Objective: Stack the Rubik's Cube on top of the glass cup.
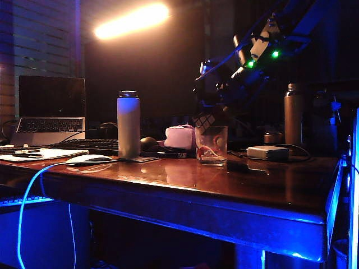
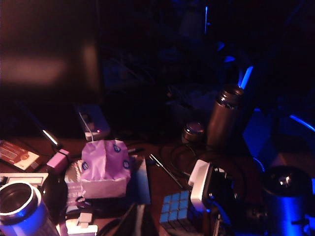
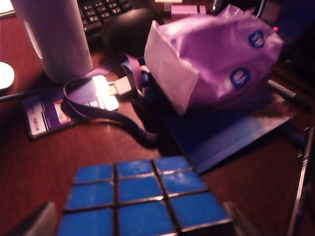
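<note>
The right tool (image 3: 140, 223) reached down over the cup (image 1: 211, 144), fingers spread beside the cube (image 3: 142, 199). The left tool was out of sight.

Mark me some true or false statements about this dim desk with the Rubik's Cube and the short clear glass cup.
1. The blue-faced Rubik's Cube is up at the rim of the short clear glass cup, not on the wooden table. True.
2. The tall white cylindrical bottle stands right of the cup in the exterior view. False: it stands left.
3. The right gripper has a fingertip on either side of the cube. True.
4. The left gripper grips the cup. False: it is back from the cup, holding nothing visible.
5. The silver laptop is closed. False: it is open.
</note>
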Controlling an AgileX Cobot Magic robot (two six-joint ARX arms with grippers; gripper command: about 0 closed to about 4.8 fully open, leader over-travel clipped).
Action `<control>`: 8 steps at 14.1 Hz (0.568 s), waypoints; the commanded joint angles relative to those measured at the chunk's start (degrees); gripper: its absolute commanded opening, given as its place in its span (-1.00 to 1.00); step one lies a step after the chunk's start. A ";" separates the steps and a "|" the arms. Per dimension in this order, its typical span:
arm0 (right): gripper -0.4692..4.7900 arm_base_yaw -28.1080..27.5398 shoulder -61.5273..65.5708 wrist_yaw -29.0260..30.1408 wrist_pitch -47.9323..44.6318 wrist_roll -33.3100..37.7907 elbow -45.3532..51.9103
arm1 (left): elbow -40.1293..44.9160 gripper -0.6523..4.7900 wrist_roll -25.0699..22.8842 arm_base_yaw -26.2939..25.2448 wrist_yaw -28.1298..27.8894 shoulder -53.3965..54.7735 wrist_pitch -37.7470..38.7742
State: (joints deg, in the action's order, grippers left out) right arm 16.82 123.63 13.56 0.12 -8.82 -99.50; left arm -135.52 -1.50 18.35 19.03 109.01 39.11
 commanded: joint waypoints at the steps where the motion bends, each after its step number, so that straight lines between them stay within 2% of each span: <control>1: 1.00 0.07 -3.52 -0.24 -1.38 -0.37 -0.35 | -0.07 -0.77 -0.02 0.00 0.26 -1.16 0.74; 3: 1.00 0.04 -6.47 -2.45 -2.12 -0.39 -0.35 | -0.07 -0.77 -0.02 0.00 0.26 -2.25 1.09; 4: 0.69 0.07 -8.55 -4.04 -1.99 -0.39 -0.35 | -0.07 -0.77 -0.24 0.00 0.26 -3.17 2.45; 5: -0.20 0.02 -10.75 -4.70 -1.84 -0.39 -0.35 | -0.07 -0.77 -0.57 0.00 0.22 -4.42 5.05; 6: -0.83 -0.04 -13.18 -4.70 -1.84 -0.33 -0.35 | -0.07 -0.77 -0.66 0.00 -0.02 -5.84 8.33; 8: -0.83 -0.07 -21.66 -7.65 1.29 1.99 -0.35 | -0.02 -0.77 -1.75 0.02 -2.54 -10.91 20.11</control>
State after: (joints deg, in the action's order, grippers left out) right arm 16.78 104.36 7.46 0.43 -8.12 -99.50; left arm -135.46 -2.55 18.37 17.19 99.96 55.33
